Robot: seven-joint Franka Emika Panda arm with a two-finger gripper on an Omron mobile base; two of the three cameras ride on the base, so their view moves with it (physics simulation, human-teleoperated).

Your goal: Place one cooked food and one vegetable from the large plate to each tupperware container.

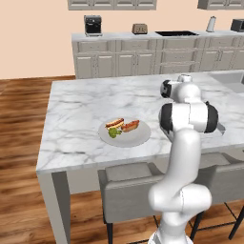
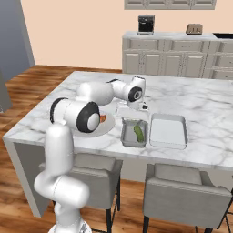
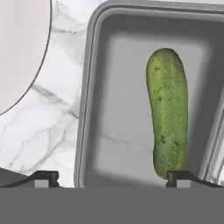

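Below the pincer (image 3: 112, 177): green cucumber (image 3: 167, 111) lying flat inside the smaller tupperware container (image 2: 129, 136), lengthwise along the tray wall on the side away from the large plate (image 1: 138, 136), free of both finger tips. Pincer spread wide over that tray, gripping nothing; one finger tip (image 3: 43, 177) over the tray's rim on the plate side, the other near the cucumber's end. Hangs straight above the tray in the right base view (image 2: 132, 116), pointing down.

Just beyond the pincer on the cucumber side: second tupperware container (image 2: 169, 130), wider, with nothing in it, its rim next to the first tray's rim, touching or not cannot be told. On the pincer's other side, near but apart from the smaller tray: large plate, round and pale, partly hidden by the arm in the right base view. On the plate, seen from the left base view: two hot dogs (image 1: 123, 124) side by side and a small green leafy vegetable (image 1: 114, 133) beside them, the vegetable and one hot dog toward the plate's edge farther from the pincer, the other hot dog just on the pincer's side of the plate's middle.

Under everything: marble desk (image 1: 81, 114). Against the desk's near side: two grey stools (image 2: 186, 195). Well behind the pincer, along the far wall: cabinets with a coffee machine (image 2: 146, 24) and a toaster (image 2: 194, 29).
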